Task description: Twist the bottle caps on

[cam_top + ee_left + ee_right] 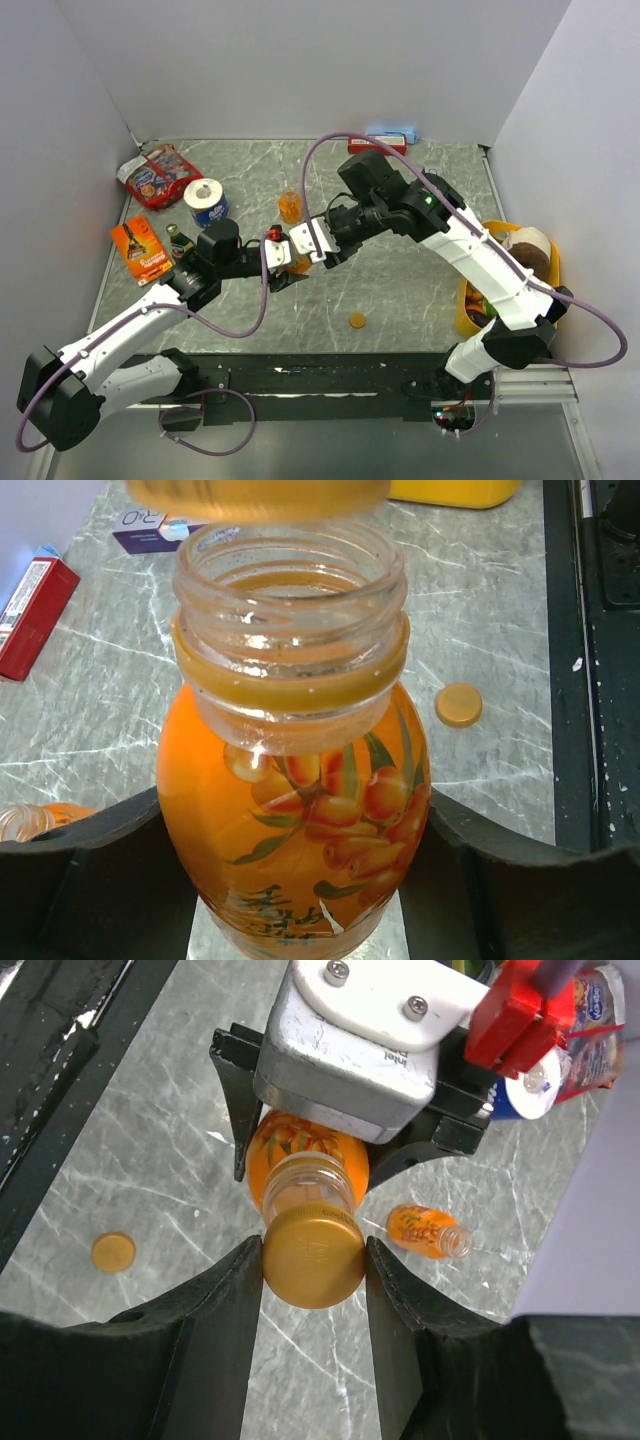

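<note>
My left pincer (310, 885) is clamped on the body of one bottle (300, 810), which is held with its neck open and uncapped. My right pincer (313, 1260) is clamped on one bottle cap (312, 1245), gripped by its edge. This cap sits directly over the open neck; I cannot tell whether the two touch.

In the top view, the second cap (357, 320) lies flat on the table (420, 290), between 4 and 5 o'clock of the held bottle and well apart from it. The second bottle (290, 205) is at 12 o'clock of the held bottle. In the right wrist view it lies on its side, uncapped.
</note>
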Controlling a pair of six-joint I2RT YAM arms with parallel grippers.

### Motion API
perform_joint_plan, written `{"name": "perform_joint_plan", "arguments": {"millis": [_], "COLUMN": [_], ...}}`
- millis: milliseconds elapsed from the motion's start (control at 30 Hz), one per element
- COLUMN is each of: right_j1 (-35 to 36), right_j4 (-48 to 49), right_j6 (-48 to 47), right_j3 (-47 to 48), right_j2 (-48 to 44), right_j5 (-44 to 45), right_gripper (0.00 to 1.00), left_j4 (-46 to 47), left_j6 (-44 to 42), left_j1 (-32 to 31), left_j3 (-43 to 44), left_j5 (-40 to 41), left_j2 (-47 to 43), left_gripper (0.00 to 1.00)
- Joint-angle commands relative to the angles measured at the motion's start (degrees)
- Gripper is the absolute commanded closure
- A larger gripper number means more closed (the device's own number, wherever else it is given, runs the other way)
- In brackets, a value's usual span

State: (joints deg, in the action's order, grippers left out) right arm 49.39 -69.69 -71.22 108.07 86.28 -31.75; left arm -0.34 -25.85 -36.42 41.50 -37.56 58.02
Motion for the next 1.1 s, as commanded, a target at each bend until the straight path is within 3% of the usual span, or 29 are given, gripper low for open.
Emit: {"name": "perform_joint_plan", "arguments": {"millis": [0,767,1067], "right_j1": [0.89,1.59,1.68], "right_j4": [3.16,1.67,0.34], "right_j6": [0.38,1.79,8.28], "right_j3": [-0.41,1.88,4.86], "right_j2": [0.03,3.72,6.79], "right_j5": [-0.33,1.07,2.21], "right_gripper": [0.67,0.66,0.66], "left_j4": [1.92,5.7,10.7], "left_j6": [-0.79,2.73,5.71], "left_j1": [-0.31,-0.31,-0.31], "left_j3": [3.24,2.98,0.44], "left_j5": [-0.67,-0.23,3.1], "left_j2": [-0.1,-1.07,-2.65], "left_gripper": [0.99,0.99,0.99]}}
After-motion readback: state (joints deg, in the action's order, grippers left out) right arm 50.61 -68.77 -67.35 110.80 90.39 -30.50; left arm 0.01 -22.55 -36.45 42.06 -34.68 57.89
